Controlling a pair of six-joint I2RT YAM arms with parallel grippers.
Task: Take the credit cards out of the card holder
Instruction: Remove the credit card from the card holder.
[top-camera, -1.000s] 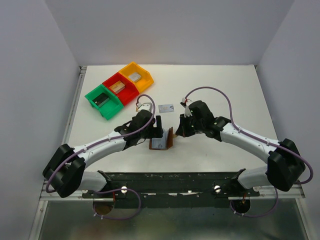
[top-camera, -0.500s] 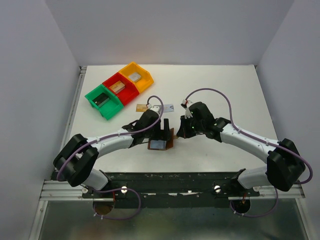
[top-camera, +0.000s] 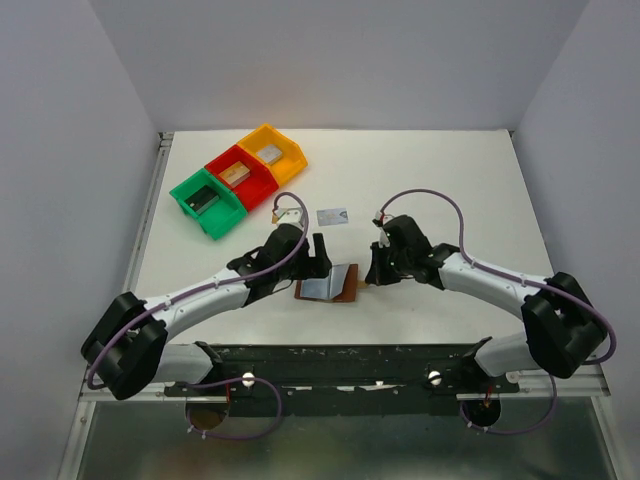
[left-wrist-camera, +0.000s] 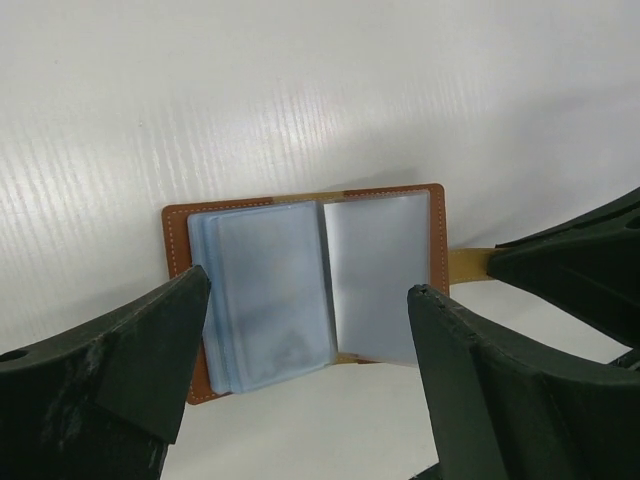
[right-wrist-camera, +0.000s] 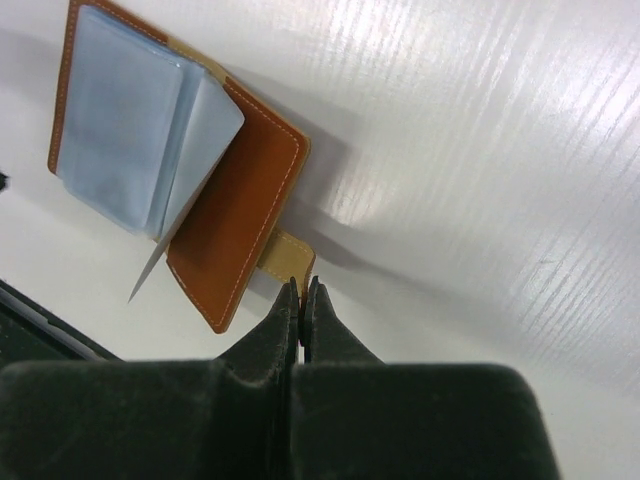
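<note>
Because the holder (top-camera: 328, 286) lies open on the bench (top-camera: 420, 180) with its light-blue sleeves (left-wrist-camera: 270, 290) facing up, the step in hand is probably to draw a card out of a sleeve. To do it well, I think the left claw (left-wrist-camera: 305, 300) should first narrow, then come down on the open edge of one sleeve only. It should take the card by its edge, not the whole pack of leaves, and pull along the sleeve. The right claw (right-wrist-camera: 301, 296) should keep the holder from sliding or closing. Which sleeves contain cards I cannot tell, as they look hazy.

The left claw is wide and empty, just above the holder, with one finger off each side of it. The right claw is closed, its tips touching the end of the tab (right-wrist-camera: 287, 255) at the holder's right side. Whether it pinches the tab is not clear. One silvery card (top-camera: 332, 216) lies on the bench, farther away than the holder.
</note>
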